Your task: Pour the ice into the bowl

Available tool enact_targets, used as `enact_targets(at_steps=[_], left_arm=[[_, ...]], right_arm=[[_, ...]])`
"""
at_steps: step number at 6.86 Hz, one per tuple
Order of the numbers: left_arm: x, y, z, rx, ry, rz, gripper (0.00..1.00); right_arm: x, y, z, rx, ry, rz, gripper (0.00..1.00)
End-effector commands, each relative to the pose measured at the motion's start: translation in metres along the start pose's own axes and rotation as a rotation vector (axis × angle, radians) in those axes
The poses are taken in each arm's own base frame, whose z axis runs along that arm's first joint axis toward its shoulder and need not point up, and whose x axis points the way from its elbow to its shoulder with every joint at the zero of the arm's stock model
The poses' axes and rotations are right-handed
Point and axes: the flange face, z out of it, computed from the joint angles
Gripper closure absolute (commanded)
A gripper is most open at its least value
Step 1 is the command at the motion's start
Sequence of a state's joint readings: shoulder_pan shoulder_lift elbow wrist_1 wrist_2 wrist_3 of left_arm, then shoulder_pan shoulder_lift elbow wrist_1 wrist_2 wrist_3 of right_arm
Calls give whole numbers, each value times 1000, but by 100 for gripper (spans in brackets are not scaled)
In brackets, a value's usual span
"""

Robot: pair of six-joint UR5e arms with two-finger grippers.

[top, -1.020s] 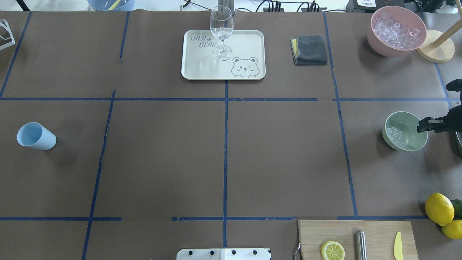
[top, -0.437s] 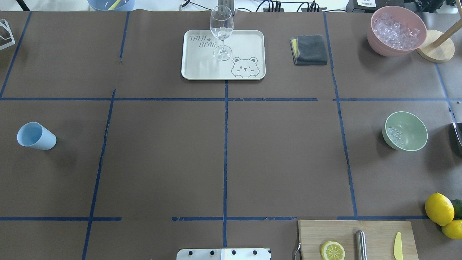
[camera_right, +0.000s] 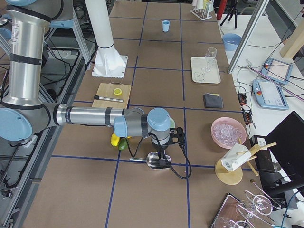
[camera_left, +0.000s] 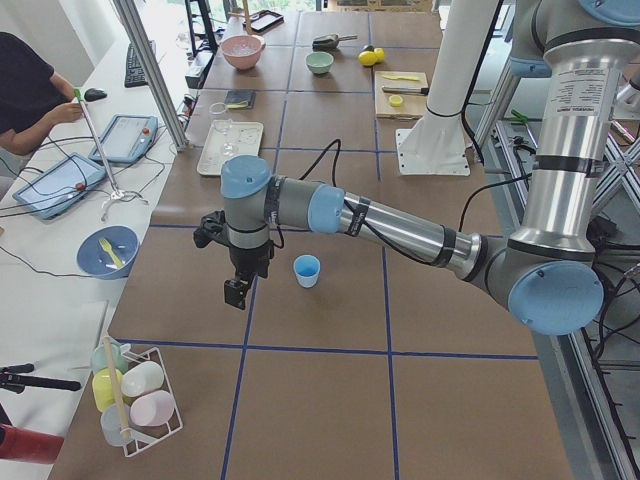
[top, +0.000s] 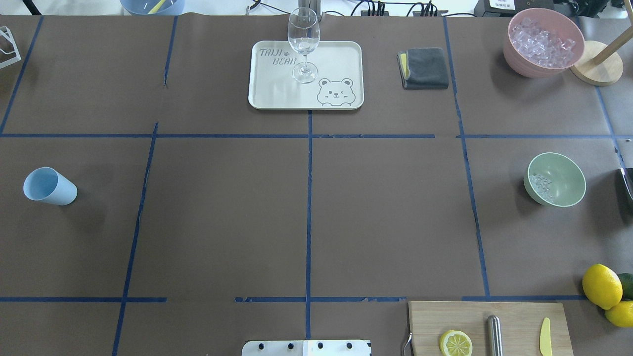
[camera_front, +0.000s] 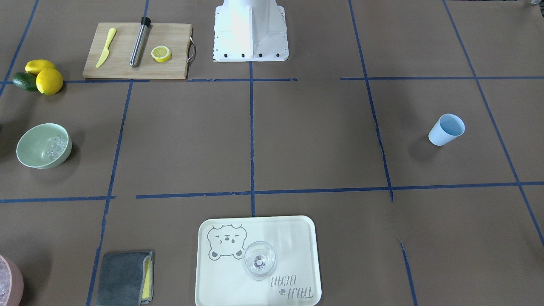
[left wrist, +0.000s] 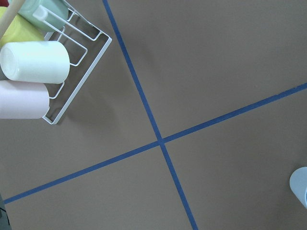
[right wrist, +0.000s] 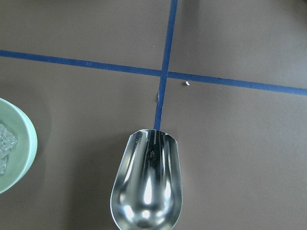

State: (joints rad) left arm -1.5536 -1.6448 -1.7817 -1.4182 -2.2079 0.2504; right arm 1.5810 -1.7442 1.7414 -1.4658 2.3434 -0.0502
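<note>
The pale mint-green bowl (top: 555, 179) stands at the table's right side and also shows in the front view (camera_front: 43, 145). A small heap of clear ice (top: 541, 184) lies inside it; the right wrist view catches its rim (right wrist: 19, 153) and some ice (right wrist: 5, 143). An empty metal scoop (right wrist: 146, 184) lies just right of the bowl. My right gripper (camera_right: 164, 162) hangs over the scoop in the exterior right view only; I cannot tell if it is open. My left gripper (camera_left: 236, 293) hovers near the light blue cup (camera_left: 307, 270); it is open.
A pink bowl of ice (top: 544, 42) and a wooden stand (top: 596, 63) are at the back right. A tray (top: 336, 64) with a wine glass (top: 303, 42), a grey cloth (top: 424, 68), a cutting board (top: 514, 321), lemons (top: 601, 286) and a cup rack (left wrist: 72, 62) are around.
One second ago my right gripper reached over the bowl's right rim in the overhead view; it has since drawn back to the right, out of that view. The bowl and ice have not moved.
</note>
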Motion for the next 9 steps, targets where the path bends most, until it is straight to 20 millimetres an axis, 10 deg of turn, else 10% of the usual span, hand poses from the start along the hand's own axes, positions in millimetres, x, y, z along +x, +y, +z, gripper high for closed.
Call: enact_targets(at_steps=[1,9], left_arm=[[-26,19,49,-63,110,-109,0],[-31,20,58,-66,113,-136,0]], right_arm=[[-2,-2,-2,2,-39,18,0],[21,12,-13,-17,-71,133,0]])
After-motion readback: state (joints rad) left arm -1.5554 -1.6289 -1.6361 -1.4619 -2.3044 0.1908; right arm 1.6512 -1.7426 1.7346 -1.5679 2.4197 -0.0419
